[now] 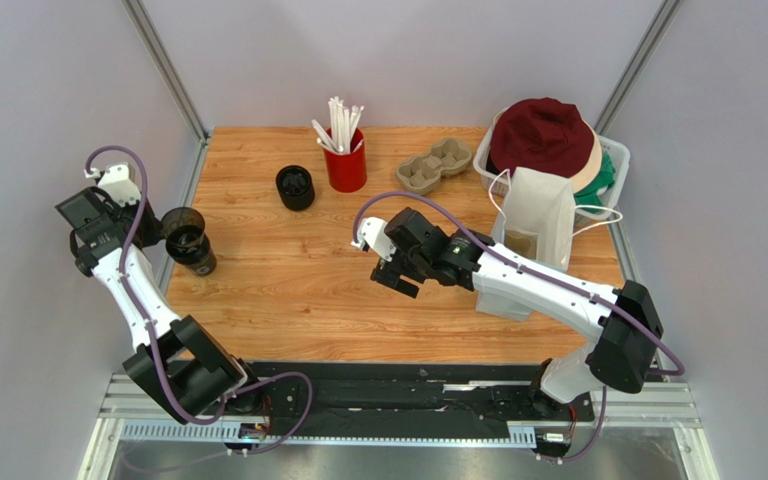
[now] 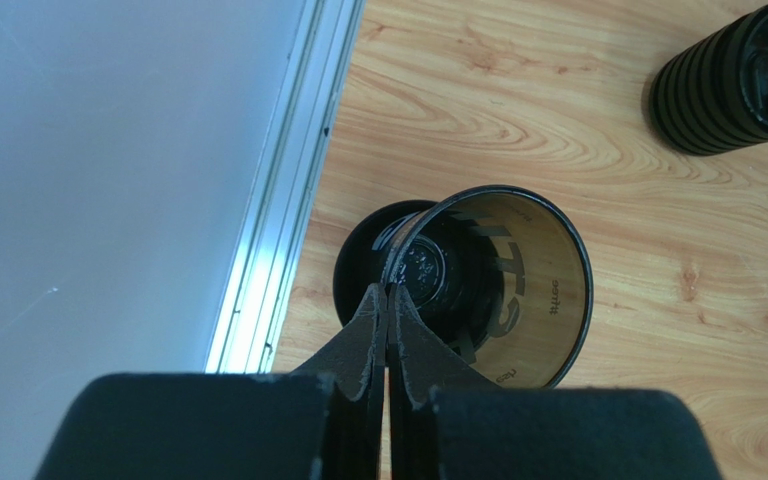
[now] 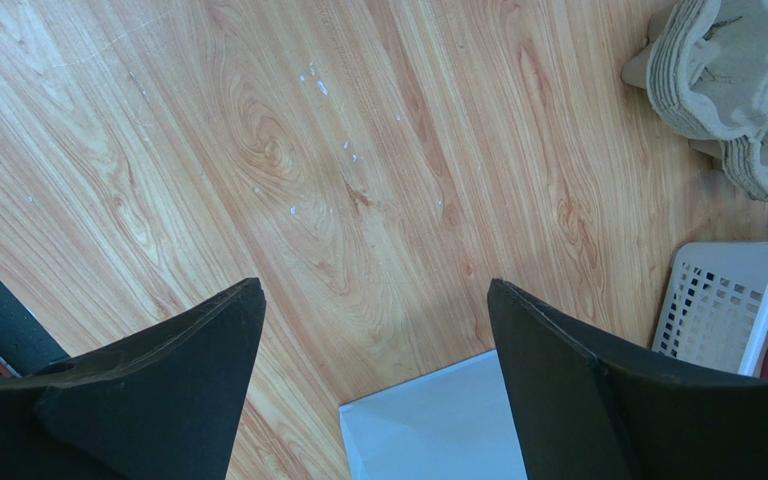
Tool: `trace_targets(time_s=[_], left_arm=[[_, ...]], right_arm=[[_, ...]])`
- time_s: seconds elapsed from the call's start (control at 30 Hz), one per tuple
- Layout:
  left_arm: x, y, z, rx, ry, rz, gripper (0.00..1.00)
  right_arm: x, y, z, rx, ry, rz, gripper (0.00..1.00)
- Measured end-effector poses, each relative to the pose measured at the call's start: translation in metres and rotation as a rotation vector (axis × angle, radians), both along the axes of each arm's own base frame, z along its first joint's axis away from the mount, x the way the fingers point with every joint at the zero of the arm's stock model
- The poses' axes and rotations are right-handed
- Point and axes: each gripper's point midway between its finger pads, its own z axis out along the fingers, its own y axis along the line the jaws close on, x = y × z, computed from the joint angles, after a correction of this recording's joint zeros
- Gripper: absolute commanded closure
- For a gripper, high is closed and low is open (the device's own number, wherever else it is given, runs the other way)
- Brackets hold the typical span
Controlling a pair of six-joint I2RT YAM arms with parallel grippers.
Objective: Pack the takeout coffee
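Note:
The takeout coffee cup point(image 1: 184, 230) is a see-through, smoky plastic cup with a dark rim, at the table's left edge. My left gripper point(image 1: 165, 233) is shut on its rim. In the left wrist view the fingers point(image 2: 363, 330) pinch the near wall of the cup point(image 2: 543, 300), which is tilted with its printed smoky side showing. A black round piece point(image 2: 356, 275) lies right under the cup, also seen from above point(image 1: 199, 262). I cannot tell if it is the lid. My right gripper point(image 1: 395, 272) is open and empty over the middle of the table, also in its wrist view point(image 3: 373, 300).
A squat black ribbed piece point(image 1: 295, 187) point(image 2: 733, 75) stands mid-back. A red cup of white straws point(image 1: 346, 165), a cardboard cup carrier point(image 1: 434, 165) point(image 3: 723, 65), a white paper bag point(image 1: 540, 215) point(image 3: 438, 425) and a white basket point(image 1: 615, 152) point(image 3: 713, 300) of hats stand at the back right.

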Motion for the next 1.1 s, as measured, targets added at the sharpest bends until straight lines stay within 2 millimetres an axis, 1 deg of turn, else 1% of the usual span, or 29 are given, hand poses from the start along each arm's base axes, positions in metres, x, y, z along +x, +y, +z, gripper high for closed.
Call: trace_targets(time_s=[0.2, 0.37, 0.53, 0.63, 0.73, 0.8, 0.83, 0.87, 0.9, 1.0, 1.03, 1.1], left_arm=[[-0.001, -0.007, 0.029, 0.017, -0.049, -0.015, 1.00], [-0.003, -0.017, 0.055, 0.023, -0.095, -0.041, 1.00], [-0.008, -0.036, 0.087, 0.034, -0.160, -0.097, 1.00], [-0.011, -0.053, 0.105, 0.052, -0.196, -0.146, 1.00], [-0.010, -0.081, 0.114, 0.069, -0.212, -0.223, 1.00], [-0.006, -0.109, 0.115, 0.073, -0.211, -0.309, 1.00], [-0.006, -0.113, 0.114, 0.079, -0.206, -0.319, 1.00], [-0.003, -0.133, 0.113, 0.079, -0.201, -0.382, 1.00], [-0.001, -0.148, 0.111, 0.079, -0.192, -0.427, 1.00], [0.008, -0.182, 0.100, 0.073, -0.156, -0.534, 1.00], [0.012, -0.192, 0.096, 0.067, -0.138, -0.565, 1.00], [0.022, -0.212, 0.084, 0.056, -0.094, -0.629, 1.00]], right_arm=[[0.000, 0.000, 0.000, 0.000, 0.000, 0.000, 0.12], [0.000, 0.000, 0.000, -0.001, -0.001, -0.001, 0.12], [0.001, -0.001, 0.000, -0.002, -0.005, -0.005, 0.11], [0.001, -0.001, 0.004, 0.006, -0.011, -0.005, 0.10], [0.003, -0.007, 0.017, 0.037, -0.031, -0.021, 0.10], [0.008, -0.015, 0.029, 0.069, -0.046, -0.044, 0.10], [0.013, -0.021, 0.037, 0.089, -0.053, -0.066, 0.10], [0.020, -0.028, 0.047, 0.116, -0.061, -0.092, 0.10], [0.026, -0.035, 0.055, 0.136, -0.070, -0.116, 0.09], [0.041, -0.057, 0.086, 0.205, -0.105, -0.180, 0.09], [0.043, -0.064, 0.096, 0.225, -0.122, -0.194, 0.09], [0.035, -0.068, 0.109, 0.260, -0.131, -0.182, 0.09]])
